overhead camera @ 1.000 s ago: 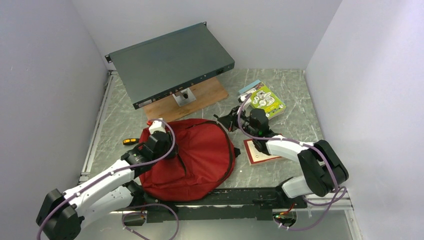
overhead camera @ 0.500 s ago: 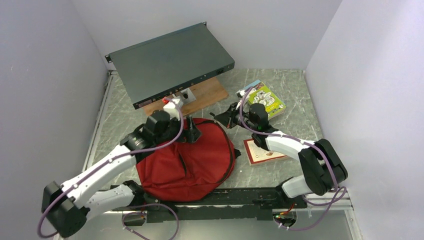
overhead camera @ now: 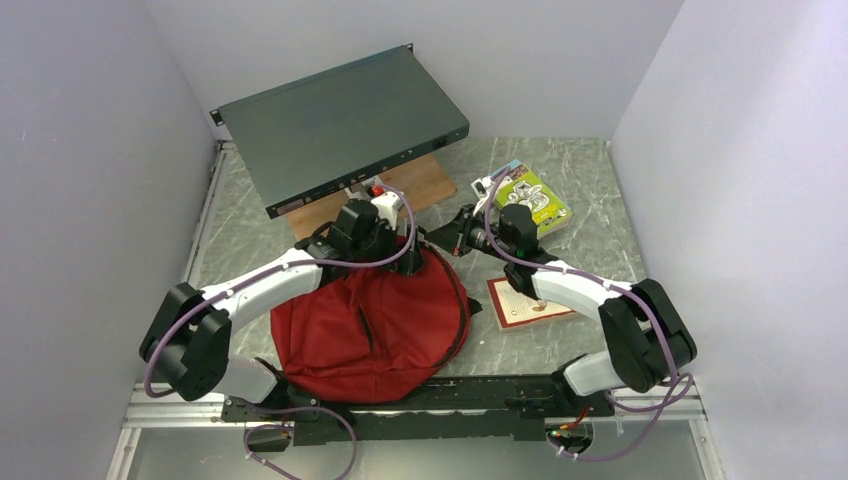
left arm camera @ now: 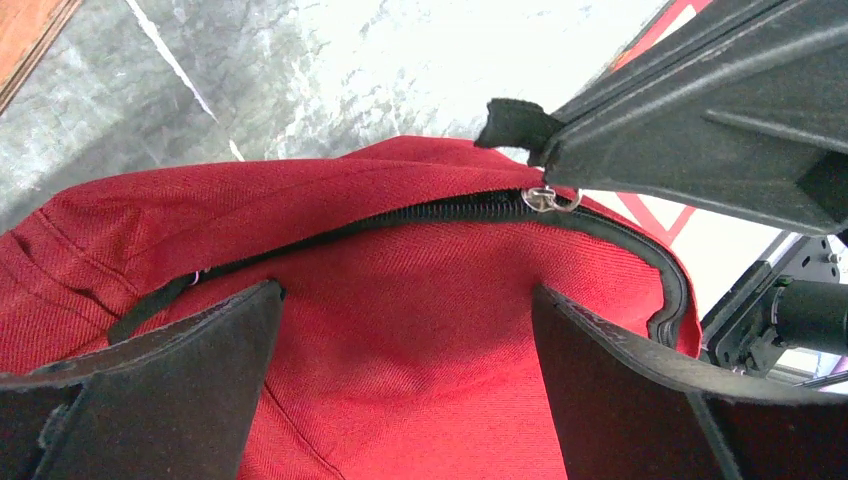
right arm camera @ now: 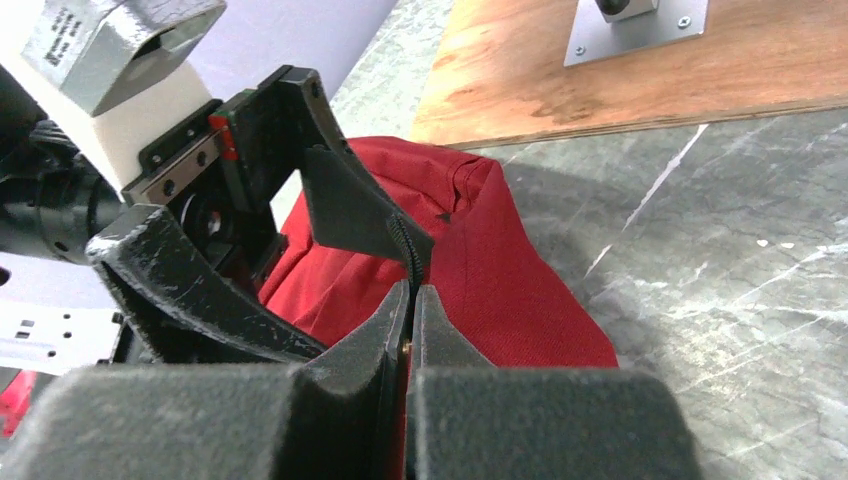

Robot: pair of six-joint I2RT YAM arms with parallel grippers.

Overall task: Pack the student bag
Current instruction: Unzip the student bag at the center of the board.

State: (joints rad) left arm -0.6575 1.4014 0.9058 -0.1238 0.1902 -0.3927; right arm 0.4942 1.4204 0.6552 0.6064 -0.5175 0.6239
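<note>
While my right gripper (right arm camera: 410, 295) pinches the zipper pull (left arm camera: 515, 122), left gripper (left arm camera: 405, 300) hangs spread over the far edge of the student bag (overhead camera: 370, 330); zipper (left arm camera: 400, 215) closed there, contents hidden.

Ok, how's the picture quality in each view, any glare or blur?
Top external: evenly lit, sharp, soft shadows. Left wrist: the table glares to white beyond the student bag; the zipper is crisp. Right wrist: its own jaws at the bottom edge are blurred; wooden board sharper.

Bright even light, soft shadows, washed-out glare on the tabletop (left arm camera: 450, 60), right claw (right arm camera: 410, 295) pads (right arm camera: 550, 430) blurred close-up
</note>
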